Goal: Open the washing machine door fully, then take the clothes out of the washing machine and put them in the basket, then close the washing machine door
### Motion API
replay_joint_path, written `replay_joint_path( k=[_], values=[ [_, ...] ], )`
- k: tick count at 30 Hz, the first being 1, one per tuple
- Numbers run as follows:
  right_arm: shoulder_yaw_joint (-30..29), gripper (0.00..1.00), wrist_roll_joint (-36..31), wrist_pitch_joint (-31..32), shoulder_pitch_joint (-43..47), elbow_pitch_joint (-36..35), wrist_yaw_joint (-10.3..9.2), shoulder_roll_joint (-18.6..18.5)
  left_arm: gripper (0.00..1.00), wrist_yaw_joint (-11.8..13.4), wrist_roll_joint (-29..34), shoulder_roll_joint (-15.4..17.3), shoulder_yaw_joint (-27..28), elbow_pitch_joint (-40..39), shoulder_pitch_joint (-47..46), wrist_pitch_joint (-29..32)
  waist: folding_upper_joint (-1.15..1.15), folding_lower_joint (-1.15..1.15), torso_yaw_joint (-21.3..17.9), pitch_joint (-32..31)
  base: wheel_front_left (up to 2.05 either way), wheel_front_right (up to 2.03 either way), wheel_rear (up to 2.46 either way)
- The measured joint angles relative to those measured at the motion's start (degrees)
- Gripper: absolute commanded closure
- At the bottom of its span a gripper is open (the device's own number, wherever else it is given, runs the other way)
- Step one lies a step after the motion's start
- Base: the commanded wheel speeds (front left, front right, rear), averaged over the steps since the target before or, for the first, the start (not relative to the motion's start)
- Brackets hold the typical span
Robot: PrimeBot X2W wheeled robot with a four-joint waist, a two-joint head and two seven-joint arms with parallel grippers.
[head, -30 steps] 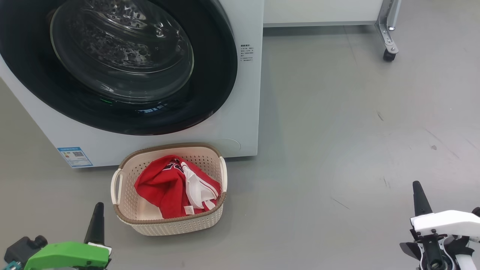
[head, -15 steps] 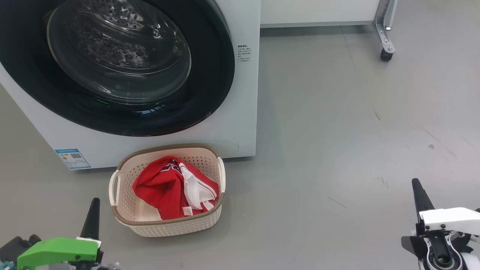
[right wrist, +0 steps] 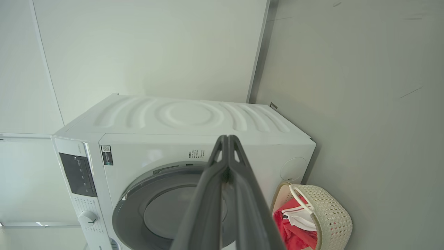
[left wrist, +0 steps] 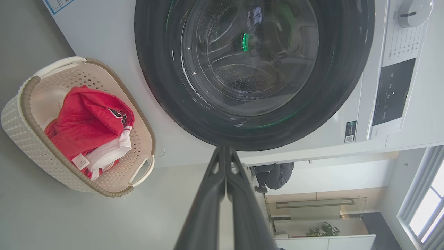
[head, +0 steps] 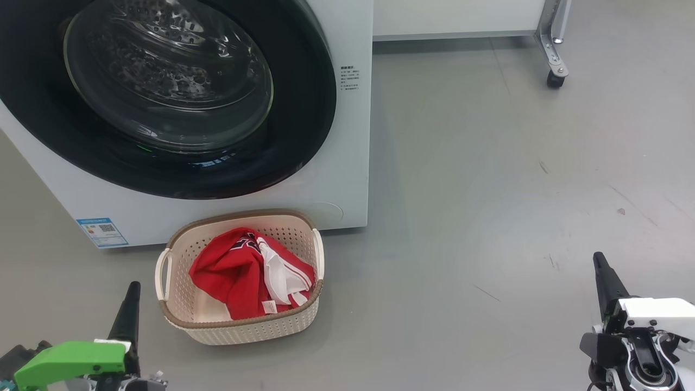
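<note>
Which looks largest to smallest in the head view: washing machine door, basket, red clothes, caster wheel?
1. washing machine door, partly cut off by the frame
2. basket
3. red clothes, lying inside the basket
4. caster wheel, farther off, so true size unsure
</note>
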Motion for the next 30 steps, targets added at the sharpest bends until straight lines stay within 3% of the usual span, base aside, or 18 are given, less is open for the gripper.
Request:
replay_joint_path(
  k=[6,30],
  values=[
    [-0.59,1.00,3.57,1.00,-0.19,0.31,0.20,0.26,1.00,0.00,-2.80,-0.10,0.70,0.04,-0.58,0.76,0.00,0.00,-0.15,-0.04,0.00,0.00,0.00],
    [-0.65,1.00,3.71,0.99,-0.23,0.33,0.48,0.27,1.00,0.00,-2.83,-0.18,0.96,0.05,-0.67,1.01,0.00,0.00,-0.15,-0.03,0.00,0.00,0.00]
  ],
)
